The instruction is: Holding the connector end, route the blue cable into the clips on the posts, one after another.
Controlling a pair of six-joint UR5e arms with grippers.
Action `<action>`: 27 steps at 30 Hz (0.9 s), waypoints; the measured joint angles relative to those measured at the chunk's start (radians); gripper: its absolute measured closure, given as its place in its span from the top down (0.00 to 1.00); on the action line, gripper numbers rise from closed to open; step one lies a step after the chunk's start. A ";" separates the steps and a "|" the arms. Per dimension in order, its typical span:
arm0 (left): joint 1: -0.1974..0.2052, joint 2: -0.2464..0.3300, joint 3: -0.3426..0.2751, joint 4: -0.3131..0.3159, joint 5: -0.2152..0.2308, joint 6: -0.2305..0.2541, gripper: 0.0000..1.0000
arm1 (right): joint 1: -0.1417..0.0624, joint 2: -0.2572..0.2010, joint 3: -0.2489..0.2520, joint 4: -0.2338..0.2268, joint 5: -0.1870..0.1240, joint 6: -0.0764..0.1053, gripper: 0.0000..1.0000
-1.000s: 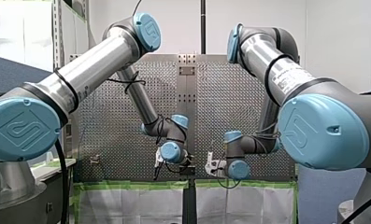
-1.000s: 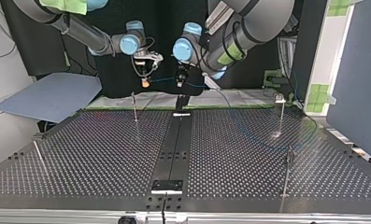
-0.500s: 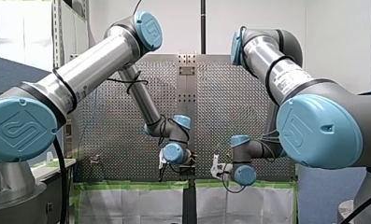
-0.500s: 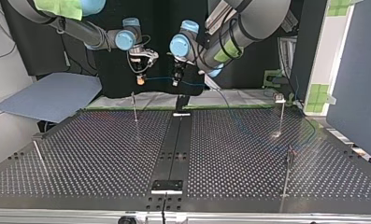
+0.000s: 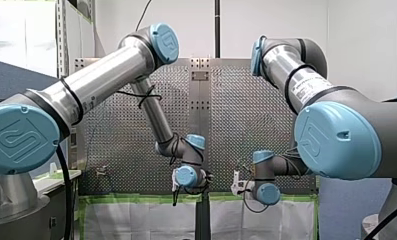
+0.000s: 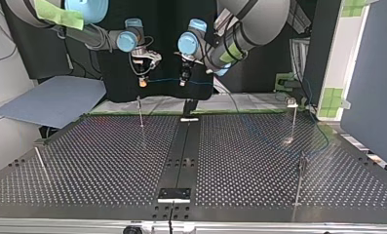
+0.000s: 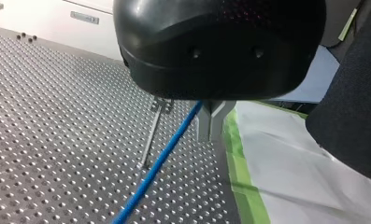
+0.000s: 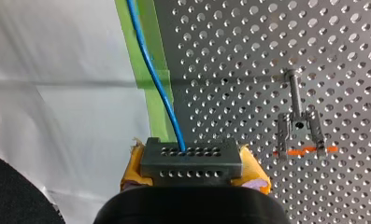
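In the right wrist view my right gripper (image 8: 191,163) has its yellow pads shut on the dark grey connector (image 8: 191,156), and the blue cable (image 8: 156,79) runs ahead from it. A clip post (image 8: 297,128) stands beside it on the table. My left gripper (image 7: 211,119) has its metal fingers shut on the blue cable (image 7: 157,163), with another clip post (image 7: 151,135) beyond. In the top view my right gripper (image 6: 142,81) and left gripper (image 6: 183,79) hang side by side above the table's far edge, the cable (image 6: 163,80) taut between them.
Thin clip posts stand on the perforated table (image 6: 108,161) at the top view's far left of middle (image 6: 140,111), far right (image 6: 294,119), near right (image 6: 300,178) and near left (image 6: 40,161). Slack cable lies at the right (image 6: 322,139). Green tape (image 7: 237,163) edges the table.
In the top view both grippers have shifted slightly up the picture and left, keeping the cable stretched between them. In the front view both wrists have sunk lower and moved right.
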 joint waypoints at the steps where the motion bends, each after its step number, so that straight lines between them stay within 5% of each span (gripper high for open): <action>1: -0.001 -0.006 0.000 0.002 -0.003 0.001 0.00 | -0.002 0.000 0.002 -0.002 -0.001 0.000 0.00; 16: -0.044 -0.070 0.009 0.063 -0.026 -0.018 0.00 | -0.060 0.000 0.030 -0.054 -0.005 0.010 0.00; 27: -0.113 -0.121 0.102 0.048 -0.108 -0.021 0.00 | -0.110 -0.002 0.042 -0.110 -0.033 0.010 0.00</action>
